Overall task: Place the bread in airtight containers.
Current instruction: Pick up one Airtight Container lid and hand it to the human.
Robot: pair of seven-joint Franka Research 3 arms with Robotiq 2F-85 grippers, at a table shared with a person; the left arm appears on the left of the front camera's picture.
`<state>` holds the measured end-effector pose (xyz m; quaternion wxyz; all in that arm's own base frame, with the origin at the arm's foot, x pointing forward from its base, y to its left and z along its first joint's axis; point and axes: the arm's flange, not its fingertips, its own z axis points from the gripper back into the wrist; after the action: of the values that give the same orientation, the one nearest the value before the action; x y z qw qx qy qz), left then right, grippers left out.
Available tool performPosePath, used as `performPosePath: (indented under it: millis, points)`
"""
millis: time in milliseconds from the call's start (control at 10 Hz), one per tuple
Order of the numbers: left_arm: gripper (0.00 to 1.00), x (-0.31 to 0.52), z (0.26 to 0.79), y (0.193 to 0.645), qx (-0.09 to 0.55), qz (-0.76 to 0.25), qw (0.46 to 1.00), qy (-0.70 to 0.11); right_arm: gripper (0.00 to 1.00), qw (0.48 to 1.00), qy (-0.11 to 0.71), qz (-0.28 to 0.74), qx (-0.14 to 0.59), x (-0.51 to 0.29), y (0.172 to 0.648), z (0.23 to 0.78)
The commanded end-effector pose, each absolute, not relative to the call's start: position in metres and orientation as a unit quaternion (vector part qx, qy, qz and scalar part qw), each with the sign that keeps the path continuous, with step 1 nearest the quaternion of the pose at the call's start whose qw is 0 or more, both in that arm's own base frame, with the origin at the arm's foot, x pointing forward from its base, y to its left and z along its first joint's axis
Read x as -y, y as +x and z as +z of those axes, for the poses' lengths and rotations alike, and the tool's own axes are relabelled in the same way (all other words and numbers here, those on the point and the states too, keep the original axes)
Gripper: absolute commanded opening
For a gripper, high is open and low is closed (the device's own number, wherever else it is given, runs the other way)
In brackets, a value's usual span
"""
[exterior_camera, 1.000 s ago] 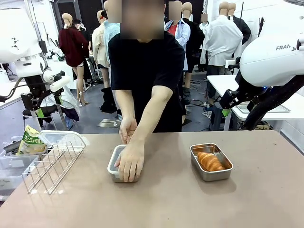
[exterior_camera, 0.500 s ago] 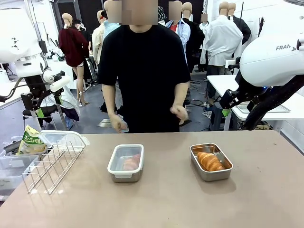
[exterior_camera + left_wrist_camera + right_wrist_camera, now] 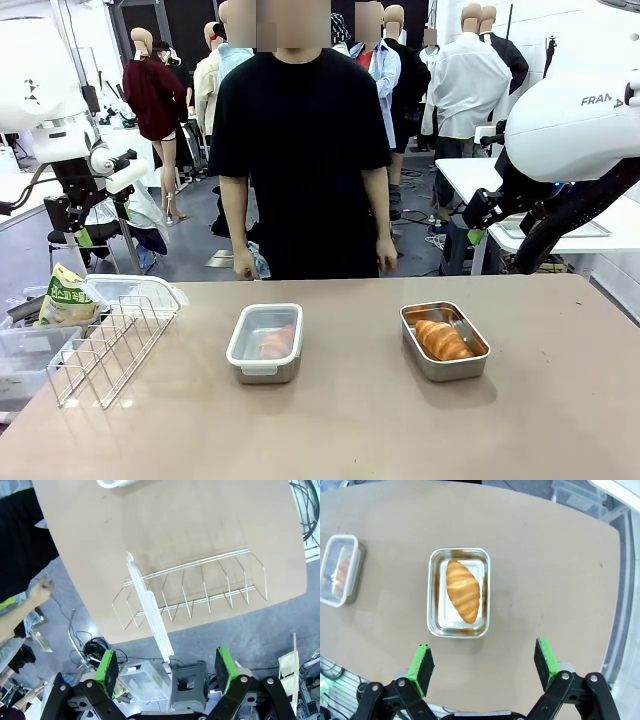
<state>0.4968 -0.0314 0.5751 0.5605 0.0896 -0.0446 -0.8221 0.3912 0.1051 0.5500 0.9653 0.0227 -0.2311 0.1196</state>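
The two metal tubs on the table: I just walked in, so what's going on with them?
Nobody is handling anything right now. The person stands behind the table, arms at their sides. The lidded container holds a croissant under its translucent lid, while the open container holds a croissant and has no lid on. The left end effector and the right end effector both hang open above the table.

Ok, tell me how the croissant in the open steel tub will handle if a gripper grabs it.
The croissant has a ridged, flaky crust, so it probably crushes easily under a firm pinch. It looks light. Lying loose in the open tub, it should lift free without snagging.
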Motion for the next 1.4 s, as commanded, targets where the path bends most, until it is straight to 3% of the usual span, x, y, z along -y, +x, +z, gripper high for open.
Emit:
performPosePath:
  millis: [0,500,800,900,1300]
  points:
    - [1.00,0.031,0.575,0.496,0.043,-0.822,0.561,0.088,1.00,0.965,0.023,0.120,0.231,-0.105,0.391,0.549]
    - [1.00,0.031,0.575,0.497,0.045,-0.822,0.560,0.090,1.00,0.965,0.023,0.120,0.231,-0.105,0.391,0.549]
    - [1.00,0.026,0.547,0.514,0.019,-0.807,0.584,0.084,1.00,0.965,0.023,0.120,0.231,-0.105,0.391,0.549]
    - [1.00,0.022,0.535,0.521,0.045,-0.811,0.578,0.084,1.00,0.965,0.023,0.120,0.231,-0.105,0.391,0.549]
    - [1.00,0.007,0.481,0.532,0.023,-0.765,0.638,0.080,1.00,0.965,0.023,0.120,0.231,-0.105,0.391,0.549]
